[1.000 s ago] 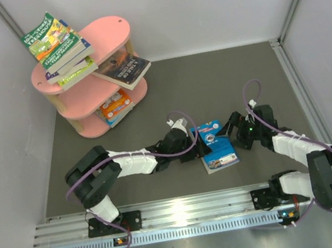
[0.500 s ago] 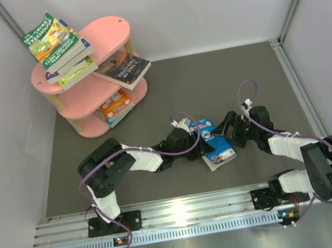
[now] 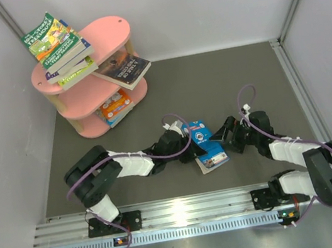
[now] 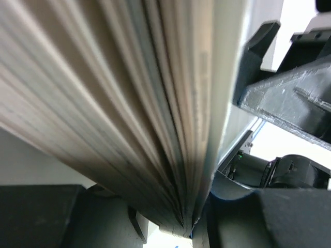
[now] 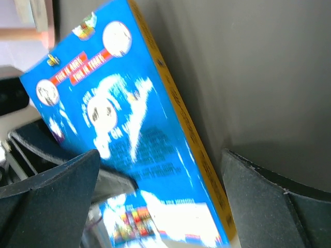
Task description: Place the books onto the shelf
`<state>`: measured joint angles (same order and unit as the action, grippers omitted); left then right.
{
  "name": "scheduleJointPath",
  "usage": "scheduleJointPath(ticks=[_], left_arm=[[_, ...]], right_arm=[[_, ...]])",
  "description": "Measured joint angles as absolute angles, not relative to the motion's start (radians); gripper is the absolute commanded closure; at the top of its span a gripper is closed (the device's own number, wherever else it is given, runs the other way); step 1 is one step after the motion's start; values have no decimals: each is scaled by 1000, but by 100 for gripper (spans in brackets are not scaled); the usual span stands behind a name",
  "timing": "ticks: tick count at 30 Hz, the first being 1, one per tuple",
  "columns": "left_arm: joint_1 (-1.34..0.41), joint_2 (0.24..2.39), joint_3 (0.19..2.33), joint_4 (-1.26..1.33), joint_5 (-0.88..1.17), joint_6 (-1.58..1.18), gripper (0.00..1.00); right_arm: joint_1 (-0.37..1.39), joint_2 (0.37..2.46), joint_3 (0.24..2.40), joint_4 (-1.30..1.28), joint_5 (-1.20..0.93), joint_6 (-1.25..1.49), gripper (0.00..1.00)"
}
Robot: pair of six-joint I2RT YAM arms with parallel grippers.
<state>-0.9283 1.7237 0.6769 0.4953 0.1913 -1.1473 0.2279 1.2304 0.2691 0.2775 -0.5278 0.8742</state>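
Observation:
A blue cartoon-cover book (image 3: 208, 147) lies tilted on the dark mat between the two arms. My left gripper (image 3: 190, 144) is shut on its left edge. The fanned page edges of the book (image 4: 129, 103) fill the left wrist view, pinched between the left gripper (image 4: 192, 219) jaws. My right gripper (image 3: 225, 136) stands open just right of the book. In the right wrist view the blue cover (image 5: 129, 129) with its yellow spine slants between the wide-apart fingers of the right gripper (image 5: 165, 206). The pink shelf (image 3: 109, 35) stands at the far left.
A stack of green-covered books (image 3: 57, 48) sits on the shelf's top board. A dark book (image 3: 125, 68) juts from the middle tier, and an orange one (image 3: 115, 106) lies on the lowest. White walls close in left, back and right; a metal rail (image 3: 181, 214) runs along the near edge.
The left jaws have closed on the blue book's edge. The book has slid left and turned, its far end now raised. The right gripper has followed it leftward, still open.

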Motion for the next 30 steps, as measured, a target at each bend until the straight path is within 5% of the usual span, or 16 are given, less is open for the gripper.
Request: scheduleJointPath(ticks=[30], left_arm=[[-821,1345,629,270,-24,-1129,100]], right_arm=[[511,1135,252,145,-487,1182,0]])
